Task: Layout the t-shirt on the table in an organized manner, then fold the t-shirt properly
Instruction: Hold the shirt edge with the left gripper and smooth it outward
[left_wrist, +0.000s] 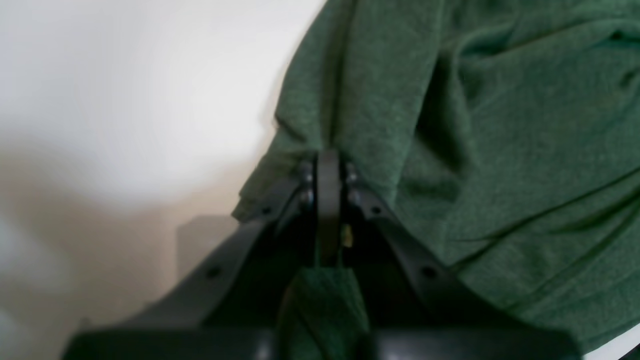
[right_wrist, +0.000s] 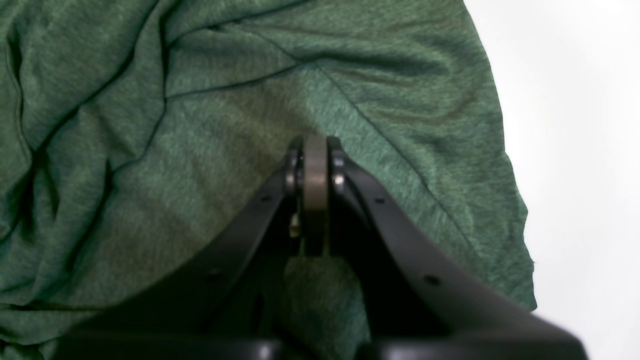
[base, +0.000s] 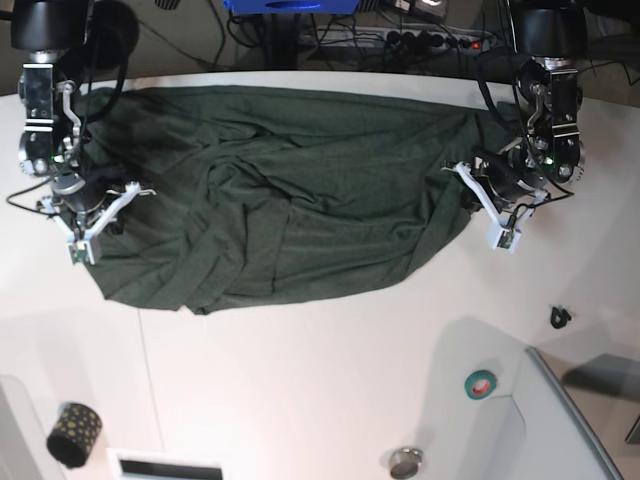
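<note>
T-shirt (base: 290, 200) lies crumpled on the bench (base: 320, 380), long axis running across it, one hand at each end. From my seat the left hand (left_wrist: 327, 165) is clamped on a fold at the shirt's edge; cloth shows between its arms in the wrist view. Right hand (right_wrist: 315, 150) is closed down on the fabric just inside the opposite edge; can't confirm it holds cloth. Both arms reach down from the far side, wrists tilted inward. I'd pull the ends apart along that axis.
</note>
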